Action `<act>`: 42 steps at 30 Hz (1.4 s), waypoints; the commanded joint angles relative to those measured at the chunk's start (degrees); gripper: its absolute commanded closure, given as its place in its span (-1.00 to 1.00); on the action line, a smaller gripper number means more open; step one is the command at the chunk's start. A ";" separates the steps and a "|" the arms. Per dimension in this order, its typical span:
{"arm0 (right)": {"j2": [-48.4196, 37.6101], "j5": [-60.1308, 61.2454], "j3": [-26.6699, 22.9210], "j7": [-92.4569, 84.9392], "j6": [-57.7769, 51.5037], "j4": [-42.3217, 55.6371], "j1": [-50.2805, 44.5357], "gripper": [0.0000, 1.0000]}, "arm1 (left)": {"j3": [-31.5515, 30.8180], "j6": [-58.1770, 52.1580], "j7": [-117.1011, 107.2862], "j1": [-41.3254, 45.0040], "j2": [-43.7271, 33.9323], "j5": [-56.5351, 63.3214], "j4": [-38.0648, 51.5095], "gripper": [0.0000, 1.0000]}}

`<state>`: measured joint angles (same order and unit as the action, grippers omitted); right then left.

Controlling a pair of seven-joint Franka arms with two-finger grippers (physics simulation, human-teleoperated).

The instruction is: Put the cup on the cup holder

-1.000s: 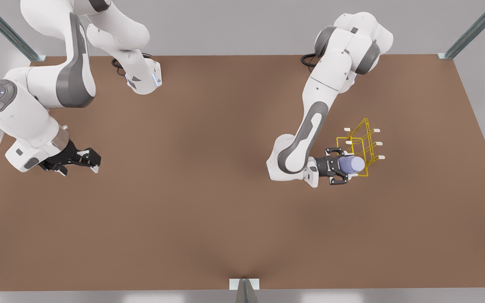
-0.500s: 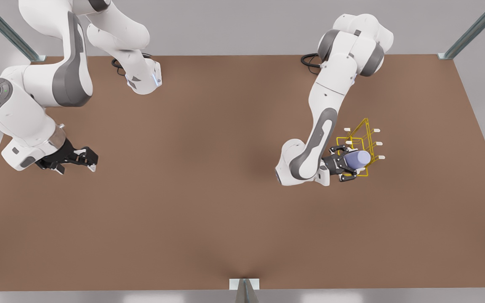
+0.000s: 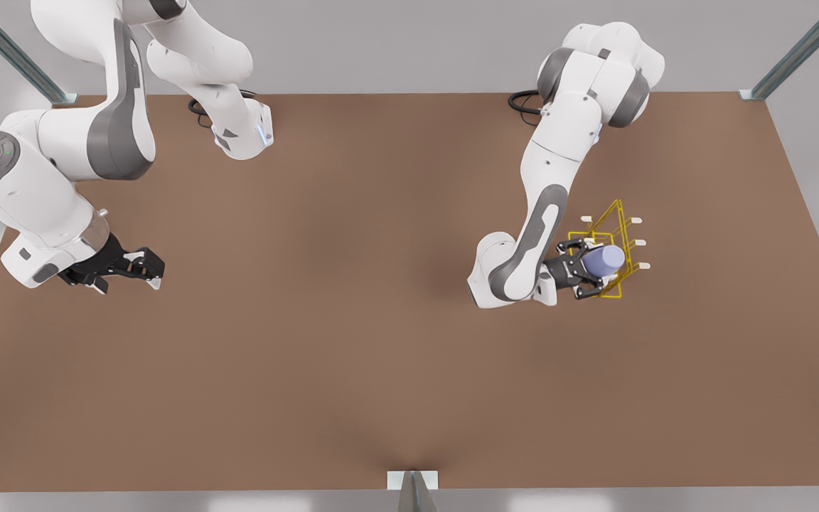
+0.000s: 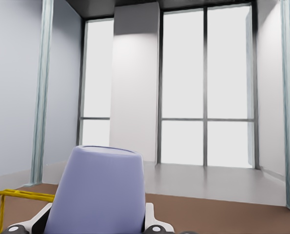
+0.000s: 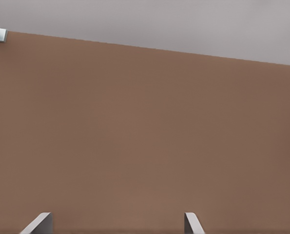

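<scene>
Since a second ago the left hand [image 3: 592,269] has carried the cup [image 3: 602,261] further in among the yellow wires of the cup holder [image 3: 612,235], toward the front view's right, and the arm's elbow has swung up with it; the right hand [image 3: 141,268] has barely shifted. The left hand is clamped on the cup's sides, one finger [image 4: 30,225] showing on each flank near the wide end in its wrist view. I'd judge the cup light and stiff — a plain smooth tumbler, probably a bit slippery on that matte taper, so a grip low on the wider part, across the body, looks right. The cup is roughly upright but upside down, its long axis running across the hand's reach: closed narrow end up, open mouth down toward the desk. It is held above the desk [image 3: 352,341], overlapping the lower part of the frame; whether it touches a wire or peg I cannot tell. The right hand waits near the front view's left, fingers apart — nothing between them.
</scene>
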<state>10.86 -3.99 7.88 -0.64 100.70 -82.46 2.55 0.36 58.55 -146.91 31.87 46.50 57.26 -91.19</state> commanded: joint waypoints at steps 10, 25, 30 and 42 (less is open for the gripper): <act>-0.05 0.12 0.03 -0.06 0.02 0.02 0.00 -1.00 | -0.98 0.43 -8.92 -0.58 -0.45 0.05 -2.59 -0.49; 0.13 0.12 -0.06 -0.15 0.02 0.02 0.09 -1.00 | -10.47 2.62 30.79 -1.46 -12.57 -18.22 19.11 -1.00; 0.04 0.12 -0.06 -0.06 -0.06 0.02 0.09 -1.00 | -10.47 10.01 125.53 -25.10 -27.78 -52.95 21.40 -1.00; 0.04 0.04 -0.06 -0.15 -0.06 0.02 0.09 -1.00 | -10.47 25.56 138.74 -30.73 -26.12 -52.69 12.35 -1.00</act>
<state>10.96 -3.92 7.81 -0.72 100.66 -82.47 2.64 -10.08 81.47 -67.98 1.16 19.29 4.94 -79.70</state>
